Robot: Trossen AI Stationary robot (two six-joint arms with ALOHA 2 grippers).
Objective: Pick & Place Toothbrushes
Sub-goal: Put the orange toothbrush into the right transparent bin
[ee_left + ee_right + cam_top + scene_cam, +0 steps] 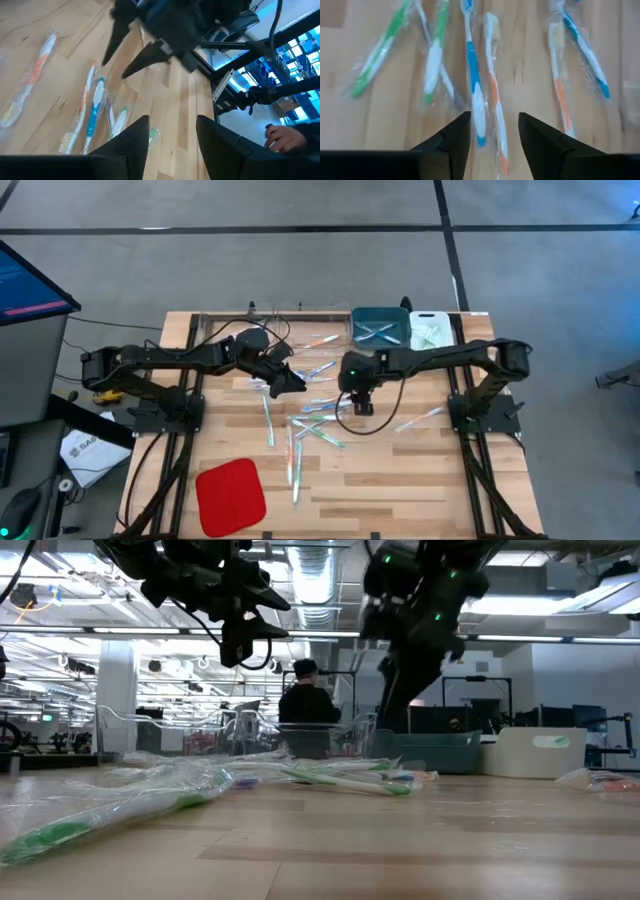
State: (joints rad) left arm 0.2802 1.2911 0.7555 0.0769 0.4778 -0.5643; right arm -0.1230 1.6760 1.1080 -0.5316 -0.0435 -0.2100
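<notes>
Two robot arms hover over wrapped toothbrushes scattered mid-table, below the teal bin.
The right gripper, open and empty, hangs above a blue toothbrush; it should straddle the handle squarely. The left gripper is open, empty, beside the pile.

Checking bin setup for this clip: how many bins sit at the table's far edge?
At least 3: a teal bin holding some wrapped toothbrushes, a white bin touching its right side, and at least one clear container left of them.
</notes>
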